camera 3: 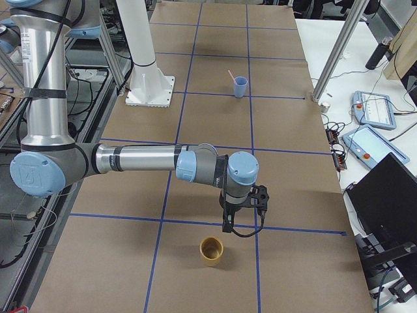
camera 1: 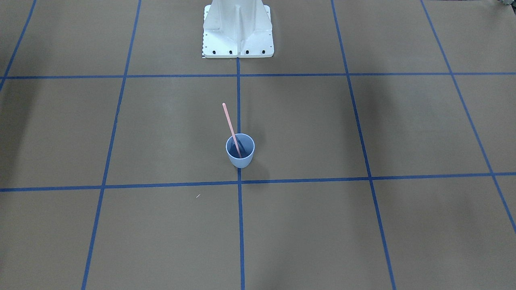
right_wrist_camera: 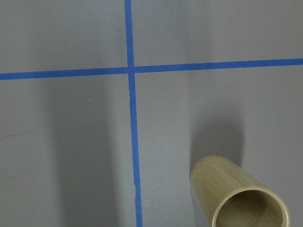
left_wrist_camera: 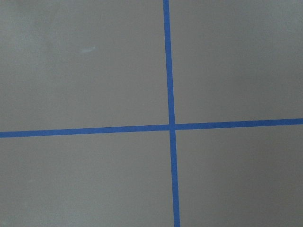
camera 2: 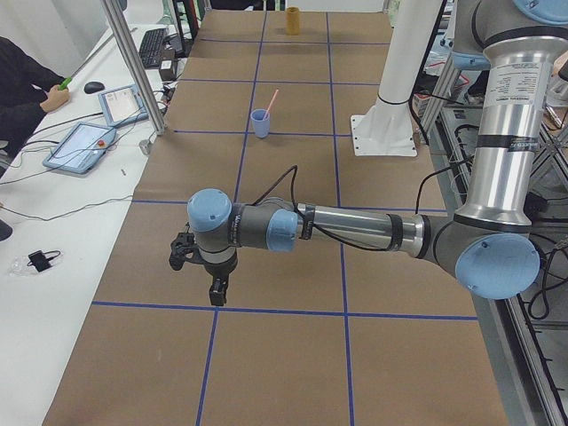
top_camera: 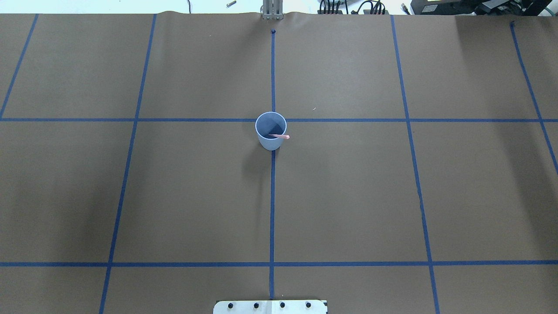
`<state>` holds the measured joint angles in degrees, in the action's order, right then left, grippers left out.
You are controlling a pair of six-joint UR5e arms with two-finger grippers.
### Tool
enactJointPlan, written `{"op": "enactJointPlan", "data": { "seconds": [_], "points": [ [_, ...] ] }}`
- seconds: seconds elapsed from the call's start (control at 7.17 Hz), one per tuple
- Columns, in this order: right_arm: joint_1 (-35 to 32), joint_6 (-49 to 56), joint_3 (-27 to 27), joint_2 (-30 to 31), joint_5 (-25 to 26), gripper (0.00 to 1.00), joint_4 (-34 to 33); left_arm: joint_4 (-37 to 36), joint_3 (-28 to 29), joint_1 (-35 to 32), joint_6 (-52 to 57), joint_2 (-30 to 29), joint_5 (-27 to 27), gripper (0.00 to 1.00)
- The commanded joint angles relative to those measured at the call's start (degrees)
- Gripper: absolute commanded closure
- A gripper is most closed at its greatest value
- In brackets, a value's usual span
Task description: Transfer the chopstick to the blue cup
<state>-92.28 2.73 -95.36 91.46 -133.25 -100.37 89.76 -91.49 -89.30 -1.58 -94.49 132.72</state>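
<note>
Blue cup [camera 1: 241, 162] holds chopstick [camera 1: 228, 121] leaning toward robot's right.

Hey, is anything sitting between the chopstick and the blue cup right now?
Nothing visible does. The chopstick is already inside the blue cup, its lower end in the cup and its shaft leaning on the rim.

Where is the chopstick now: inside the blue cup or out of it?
Inside. The chopstick stands tilted, its lower end down in the upright blue cup, its shaft leaning on the rim and sticking out above.
</note>
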Motion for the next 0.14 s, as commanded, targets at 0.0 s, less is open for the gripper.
{"op": "enactJointPlan", "data": {
  "seconds": [0.0],
  "points": [
    [0.0, 0.0, 0.0, -0.14, -0.34, 0.0, 0.0, 0.07, 0.0, 0.0, 0.0, 0.0, 0.0, 0.01]
  ]
}}
